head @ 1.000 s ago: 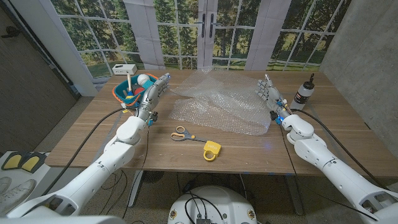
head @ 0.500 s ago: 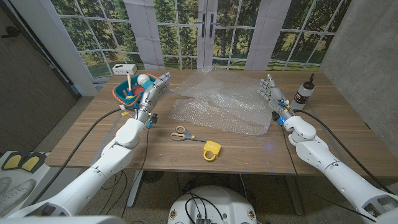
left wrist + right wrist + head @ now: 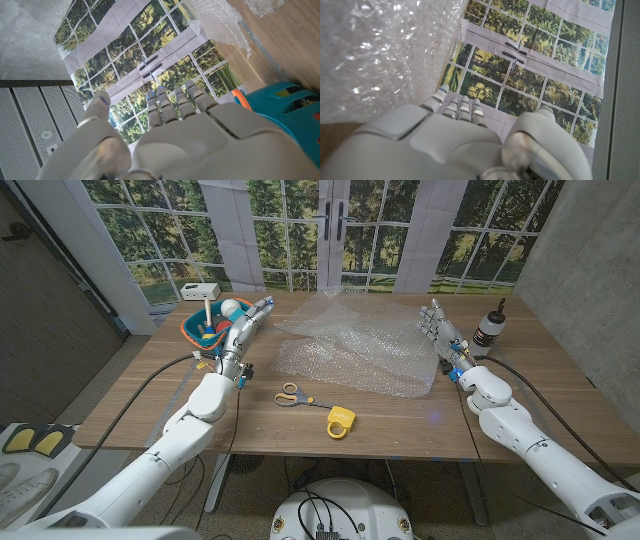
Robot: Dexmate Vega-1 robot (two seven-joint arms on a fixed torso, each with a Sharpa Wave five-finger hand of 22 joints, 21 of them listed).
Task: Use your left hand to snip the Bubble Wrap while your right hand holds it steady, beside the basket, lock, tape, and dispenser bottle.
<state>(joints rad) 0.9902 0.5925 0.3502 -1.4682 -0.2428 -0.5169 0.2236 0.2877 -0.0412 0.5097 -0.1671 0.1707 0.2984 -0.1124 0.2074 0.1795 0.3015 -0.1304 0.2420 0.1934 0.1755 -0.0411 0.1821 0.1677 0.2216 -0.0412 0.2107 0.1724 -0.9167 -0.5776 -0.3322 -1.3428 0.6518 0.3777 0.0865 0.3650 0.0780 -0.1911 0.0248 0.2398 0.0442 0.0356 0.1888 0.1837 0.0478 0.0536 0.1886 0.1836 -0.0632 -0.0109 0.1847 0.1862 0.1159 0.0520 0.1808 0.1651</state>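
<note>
A clear sheet of bubble wrap (image 3: 355, 350) lies crumpled across the middle and far part of the wooden table; it also shows in the right wrist view (image 3: 380, 55) and the left wrist view (image 3: 220, 22). Scissors (image 3: 293, 395) with orange-yellow handles lie on the table in front of the sheet. My left hand (image 3: 245, 328) is raised with fingers straight, holding nothing, between the basket and the sheet's left edge. My right hand (image 3: 437, 328) stands open, fingers up, just off the sheet's right edge. Both hands' palms show in the wrist views.
A blue and orange basket (image 3: 205, 332) with items inside sits at the far left, right beside my left hand, also in the left wrist view (image 3: 285, 105). A yellow padlock (image 3: 341, 421) lies near the front edge. A black and white dispenser bottle (image 3: 489, 327) stands at the far right.
My right hand and forearm have drifted slightly to the right, away from the bubble wrap's edge. The left hand has barely moved.
</note>
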